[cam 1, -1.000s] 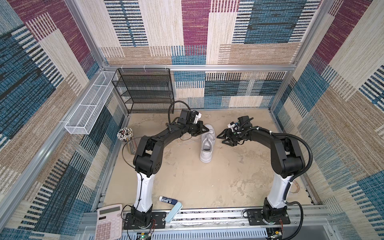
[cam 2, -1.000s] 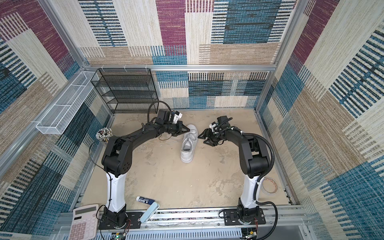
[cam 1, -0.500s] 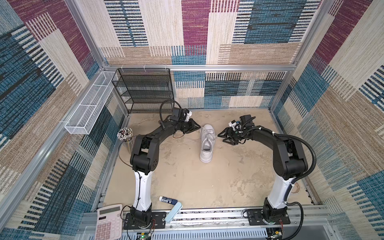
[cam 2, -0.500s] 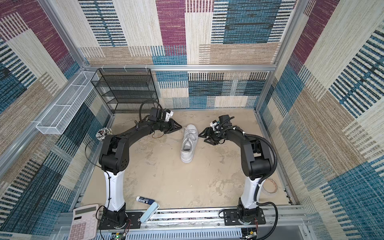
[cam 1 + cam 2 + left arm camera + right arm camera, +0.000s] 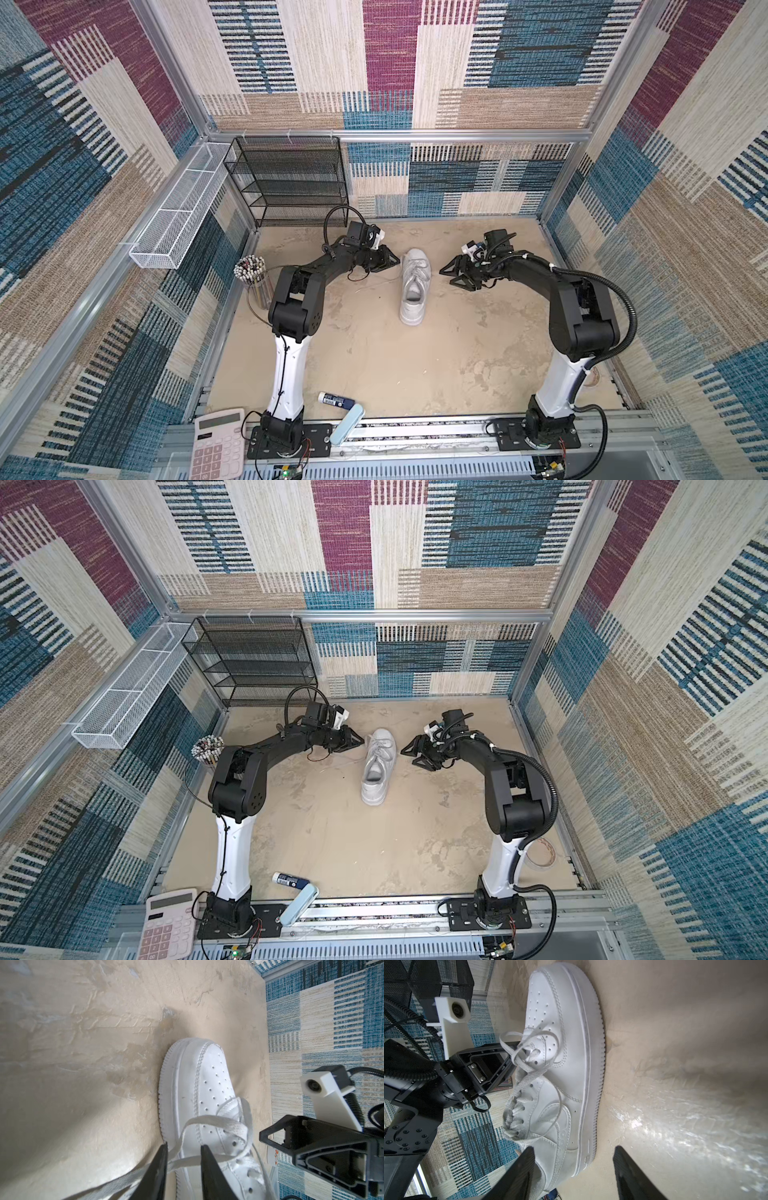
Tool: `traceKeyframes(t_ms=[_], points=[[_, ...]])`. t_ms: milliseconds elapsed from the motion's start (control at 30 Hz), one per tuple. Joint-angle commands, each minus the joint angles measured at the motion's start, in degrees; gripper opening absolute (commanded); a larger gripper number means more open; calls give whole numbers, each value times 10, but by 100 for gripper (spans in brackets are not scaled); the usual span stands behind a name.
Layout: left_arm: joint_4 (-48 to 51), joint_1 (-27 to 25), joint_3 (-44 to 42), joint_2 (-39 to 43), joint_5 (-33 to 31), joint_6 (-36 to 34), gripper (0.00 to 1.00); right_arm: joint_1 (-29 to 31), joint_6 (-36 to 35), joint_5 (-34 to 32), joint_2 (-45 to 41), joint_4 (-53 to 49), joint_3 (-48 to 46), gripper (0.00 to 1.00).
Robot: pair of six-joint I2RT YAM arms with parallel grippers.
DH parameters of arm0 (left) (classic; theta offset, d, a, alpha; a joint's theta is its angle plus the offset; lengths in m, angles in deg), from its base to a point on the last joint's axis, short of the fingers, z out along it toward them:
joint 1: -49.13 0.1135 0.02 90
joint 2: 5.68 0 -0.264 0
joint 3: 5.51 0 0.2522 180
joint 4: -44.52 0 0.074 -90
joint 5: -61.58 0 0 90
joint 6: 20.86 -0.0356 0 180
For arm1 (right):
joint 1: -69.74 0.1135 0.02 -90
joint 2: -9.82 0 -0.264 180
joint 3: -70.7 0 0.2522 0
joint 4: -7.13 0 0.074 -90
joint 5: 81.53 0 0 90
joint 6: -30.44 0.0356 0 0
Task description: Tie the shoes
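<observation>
The shoes are one white sneaker (image 5: 413, 291) (image 5: 377, 771), standing on the sandy floor with its toe toward the back wall. Its white laces (image 5: 527, 1057) lie loosely looped over the tongue, and one strand trails onto the floor on the left (image 5: 372, 286). My left gripper (image 5: 394, 262) (image 5: 184, 1147) sits at the shoe's left side by the toe. Its jaws are a little apart, and lace strands (image 5: 187, 1160) run through the gap unpinched. My right gripper (image 5: 449, 277) (image 5: 574, 1149) stands open just right of the shoe, holding nothing.
A black mesh rack (image 5: 291, 183) stands at the back left, with a white wire basket (image 5: 178, 220) on the left wall. A cup of pens (image 5: 251, 270) stands beside the left arm. Near the front edge lie a calculator (image 5: 218, 442), a blue tube (image 5: 334, 401) and a pale case (image 5: 347, 424).
My left gripper was shut over the shoe's laces a second ago. It has drawn back to the left and its jaws have parted. The right arm has barely moved.
</observation>
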State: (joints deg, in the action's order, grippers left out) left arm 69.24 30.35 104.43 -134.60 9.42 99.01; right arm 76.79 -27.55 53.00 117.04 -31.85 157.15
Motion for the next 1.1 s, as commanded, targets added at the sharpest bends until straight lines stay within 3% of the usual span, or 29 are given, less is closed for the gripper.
traceKeyframes(t_ms=[0, 533, 667, 967, 1067], points=[[-16, 0, 14, -11, 13, -6, 29, 0, -8, 7, -6, -5, 0, 63], [-56, -11, 27, -32, 42, 21, 21, -1, -7, 9, -6, -12, 4, 63], [-47, -12, 23, -19, 28, 9, 3, -1, 0, 18, -5, 1, -1, 63], [66, -22, 64, 26, -29, -74, 0, -1, 59, 57, -6, 98, -46, 62], [132, -25, 102, 24, -41, -120, 0, -1, 84, 73, -5, 139, -66, 55]])
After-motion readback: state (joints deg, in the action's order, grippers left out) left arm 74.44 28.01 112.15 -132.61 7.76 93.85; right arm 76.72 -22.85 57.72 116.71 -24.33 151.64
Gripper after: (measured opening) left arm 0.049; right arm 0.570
